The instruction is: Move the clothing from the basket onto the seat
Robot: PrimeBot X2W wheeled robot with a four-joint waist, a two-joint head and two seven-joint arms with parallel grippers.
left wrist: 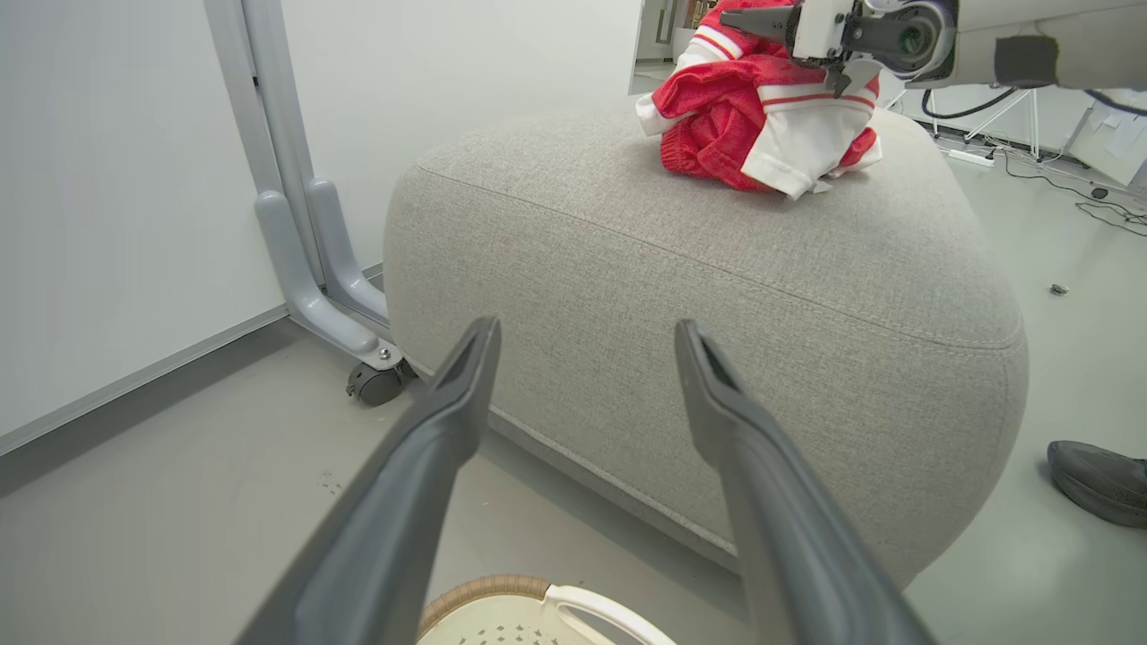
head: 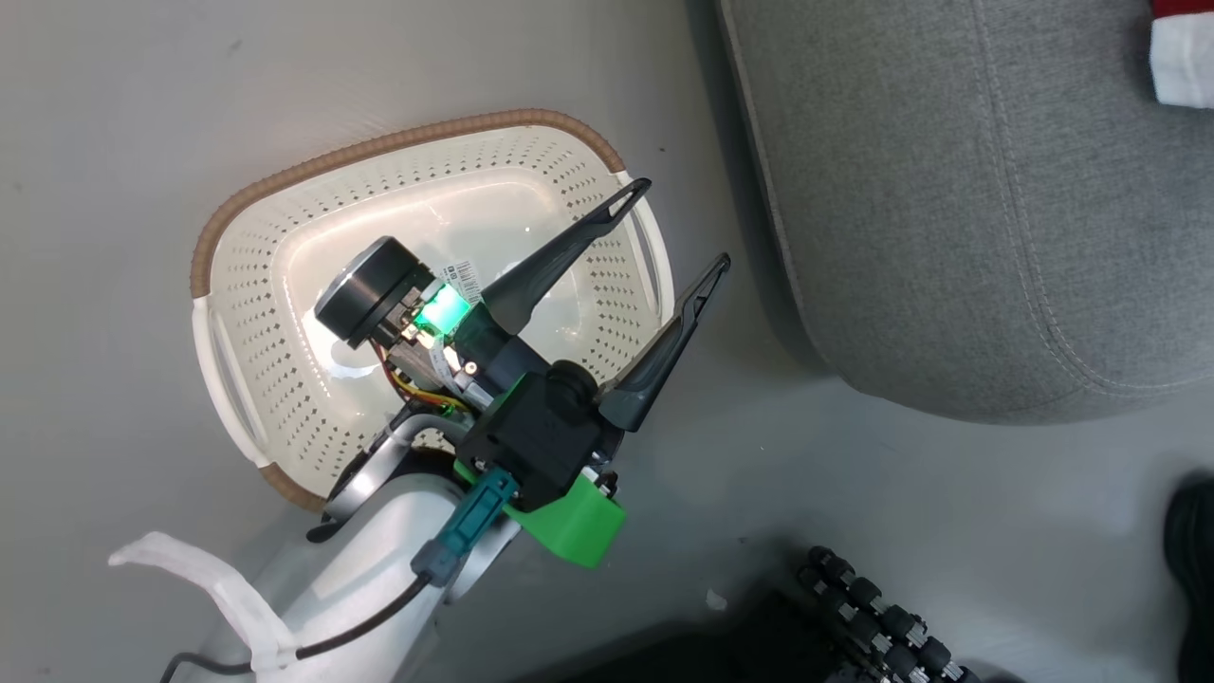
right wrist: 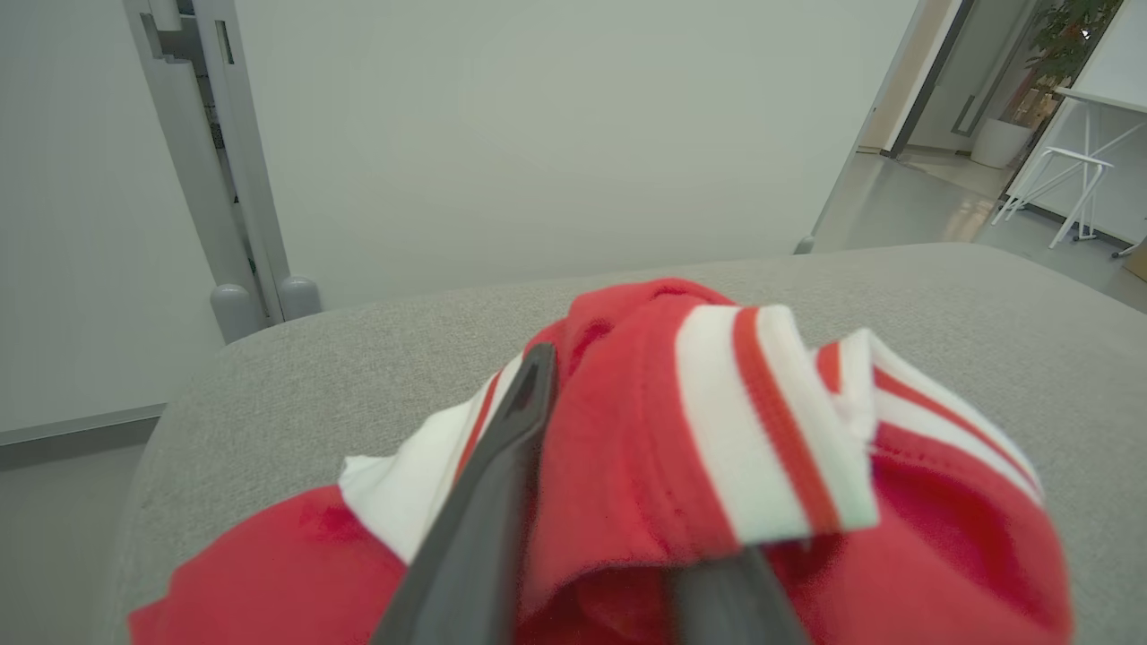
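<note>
The cream-white basket (head: 247,379) stands on the floor with a paper label (head: 462,276) on its bare bottom and no garment inside. My left gripper (head: 685,220) hovers over its right side, open with nothing between the fingers; in the left wrist view this gripper (left wrist: 587,327) faces the grey seat (left wrist: 717,296). The red and white clothing (left wrist: 762,116) lies bunched on top of the seat. My right gripper (right wrist: 609,376) is sunk into that clothing (right wrist: 789,430), opening around a fold of red fabric, and one finger is hidden under the cloth. A corner of the clothing (head: 1181,57) reaches the head view's edge.
A grey wheeled frame with a caster (left wrist: 376,381) stands by the white wall, left of the seat. A dark shoe (left wrist: 1102,479) rests on the floor at the seat's right. Black rollers of my base (head: 882,617) sit at the lower edge. The basket rim (left wrist: 484,591) lies just below my left fingers.
</note>
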